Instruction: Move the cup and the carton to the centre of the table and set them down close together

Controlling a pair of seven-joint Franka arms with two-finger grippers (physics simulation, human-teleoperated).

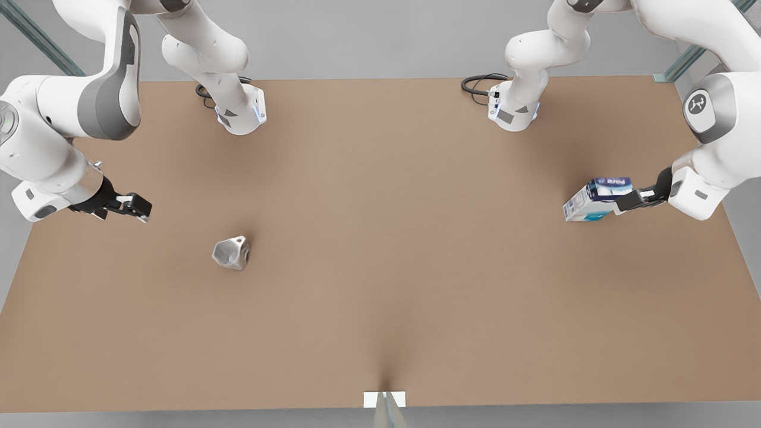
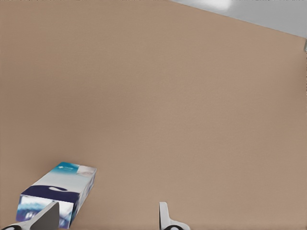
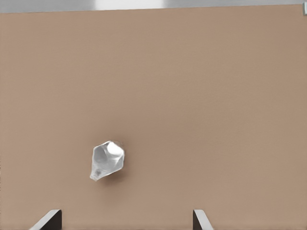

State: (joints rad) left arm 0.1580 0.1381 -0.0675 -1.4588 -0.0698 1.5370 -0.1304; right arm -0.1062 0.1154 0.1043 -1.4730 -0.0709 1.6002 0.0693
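Note:
The silvery faceted cup (image 1: 230, 252) lies on its side on the brown table (image 1: 380, 309), toward the front view's left; the right wrist view has this cup (image 3: 107, 160) ahead of the fingers. My right gripper (image 1: 135, 206) hovers open, short of the cup and apart from it, with nothing between its fingers (image 3: 48, 220). The white and blue carton (image 1: 597, 199) lies at the front view's right. My left gripper (image 1: 631, 199) is open right beside the carton (image 2: 60, 191), which sits by one fingertip (image 2: 47, 216) rather than between the two.
The two arm bases (image 1: 241, 110) (image 1: 514, 107) stand on the far side of the table with black cables beside them. A small white tab (image 1: 384, 399) marks the near long edge. Bare brown tabletop lies between the cup and the carton.

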